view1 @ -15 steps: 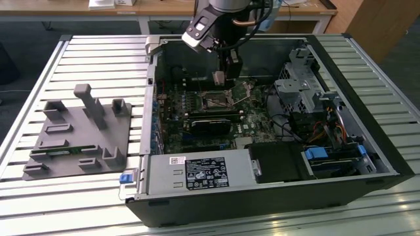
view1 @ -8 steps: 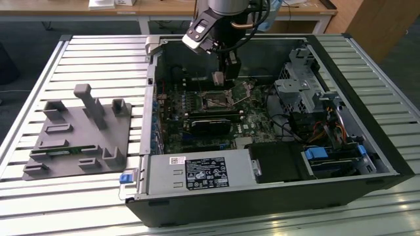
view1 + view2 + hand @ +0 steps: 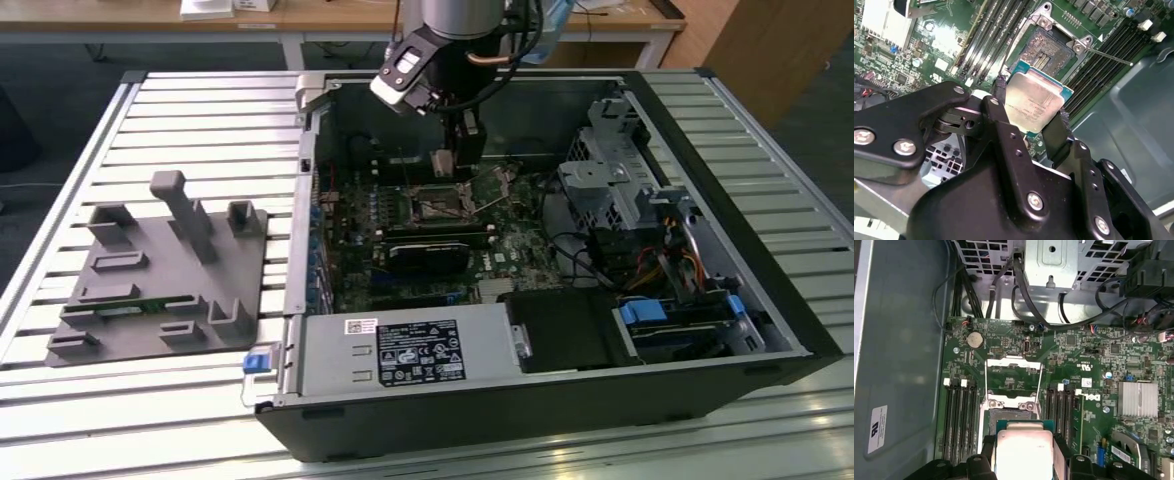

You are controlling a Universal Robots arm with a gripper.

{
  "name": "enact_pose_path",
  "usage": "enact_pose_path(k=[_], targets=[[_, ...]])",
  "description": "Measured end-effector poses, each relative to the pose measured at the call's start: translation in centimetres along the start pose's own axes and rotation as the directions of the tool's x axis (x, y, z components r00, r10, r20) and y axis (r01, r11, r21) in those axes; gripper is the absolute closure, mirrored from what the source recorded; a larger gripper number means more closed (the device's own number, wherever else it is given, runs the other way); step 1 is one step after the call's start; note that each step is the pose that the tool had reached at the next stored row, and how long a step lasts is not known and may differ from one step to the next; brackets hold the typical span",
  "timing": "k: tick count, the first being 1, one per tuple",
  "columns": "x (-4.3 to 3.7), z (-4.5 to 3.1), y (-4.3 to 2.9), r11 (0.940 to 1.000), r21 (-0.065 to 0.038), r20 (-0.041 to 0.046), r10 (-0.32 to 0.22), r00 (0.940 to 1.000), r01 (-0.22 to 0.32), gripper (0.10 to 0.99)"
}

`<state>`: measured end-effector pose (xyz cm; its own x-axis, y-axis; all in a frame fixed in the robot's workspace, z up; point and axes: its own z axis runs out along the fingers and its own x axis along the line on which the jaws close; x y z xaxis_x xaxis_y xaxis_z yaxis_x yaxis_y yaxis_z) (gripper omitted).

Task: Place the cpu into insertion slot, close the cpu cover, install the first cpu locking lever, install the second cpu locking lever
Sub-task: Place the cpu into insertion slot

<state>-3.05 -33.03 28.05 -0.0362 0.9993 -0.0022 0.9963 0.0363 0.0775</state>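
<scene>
My gripper (image 3: pixel 1030 111) is shut on the cpu (image 3: pixel 1036 97), a pale tan-silver square chip pinched at two opposite edges by the black fingers (image 3: pixel 999 102). The chip hangs tilted just above and beside the insertion slot (image 3: pixel 1046 47), a dark square socket with a silvery rim, and does not touch it. In the first wrist view the cpu (image 3: pixel 1023 450) covers part of the insertion slot (image 3: pixel 1004 415). The cpu cover (image 3: pixel 1014 371) is swung open beyond the socket. A thin locking lever (image 3: pixel 1109 56) sticks out free beside the socket. In the exterior view the gripper (image 3: pixel 458 165) hovers over the socket (image 3: pixel 438 205).
The motherboard lies in an open black computer case (image 3: pixel 747 300) on a slatted metal table. Memory slots (image 3: pixel 960 415) flank the socket. A finned heatsink (image 3: pixel 1137 399), a drive cage (image 3: pixel 607 190) and loose cables (image 3: pixel 1024 295) are close by. A grey fixture block (image 3: pixel 160 270) stands at the exterior view's left.
</scene>
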Motion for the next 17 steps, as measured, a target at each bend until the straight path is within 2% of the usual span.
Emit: enact_pose_path(k=[17], targets=[[0.21,1.75,-0.11,1.0,0.0,0.0005,0.001,1.0,-0.001,0.545]])
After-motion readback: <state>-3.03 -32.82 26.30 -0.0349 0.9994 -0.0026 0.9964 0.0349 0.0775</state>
